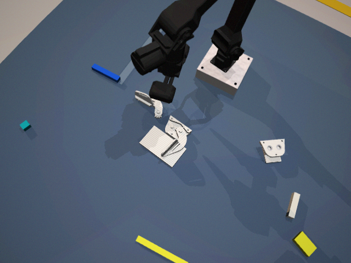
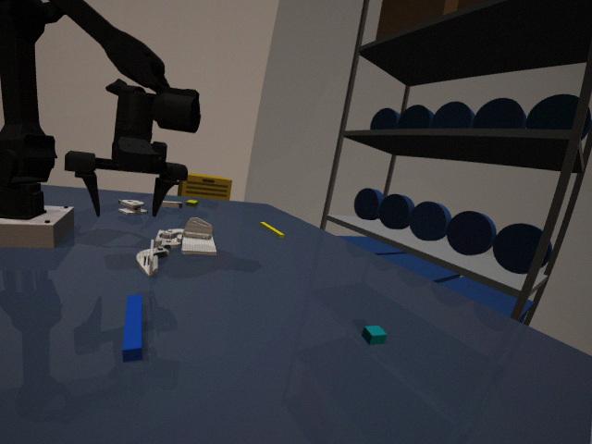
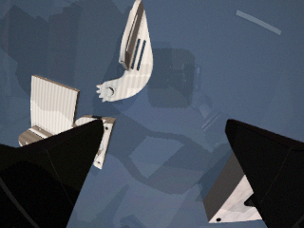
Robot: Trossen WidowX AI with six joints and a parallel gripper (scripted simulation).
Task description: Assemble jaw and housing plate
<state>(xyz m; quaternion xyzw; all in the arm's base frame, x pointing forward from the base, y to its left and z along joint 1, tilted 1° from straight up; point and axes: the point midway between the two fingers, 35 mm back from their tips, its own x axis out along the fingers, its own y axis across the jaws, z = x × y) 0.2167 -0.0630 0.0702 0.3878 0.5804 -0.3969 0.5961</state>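
My gripper (image 2: 126,215) (image 3: 165,125) is wide open and empty, above the table. The free jaw (image 1: 158,106) (image 2: 146,262) (image 3: 146,68) lies on the table, its toothed end towards the base part (image 1: 168,129) (image 3: 105,139) but apart from it. The other jaw (image 1: 182,140) (image 2: 198,226) sits at the base part and reaches over a ribbed panel (image 1: 153,139) (image 2: 198,246) (image 3: 52,102); in the wrist view my left finger partly hides this group. The housing plate (image 1: 274,153) (image 2: 131,203), with two round holes, lies apart, right of the group in the top view.
The robot's pale base block (image 1: 212,78) (image 2: 47,231) (image 3: 233,211) stands near the jaws. A blue bar (image 1: 105,73) (image 2: 132,325), teal cube (image 1: 25,125) (image 2: 374,335), yellow bar (image 1: 161,249) (image 2: 271,229), yellow block (image 1: 304,244) and whitish bar (image 1: 294,204) lie farther out.
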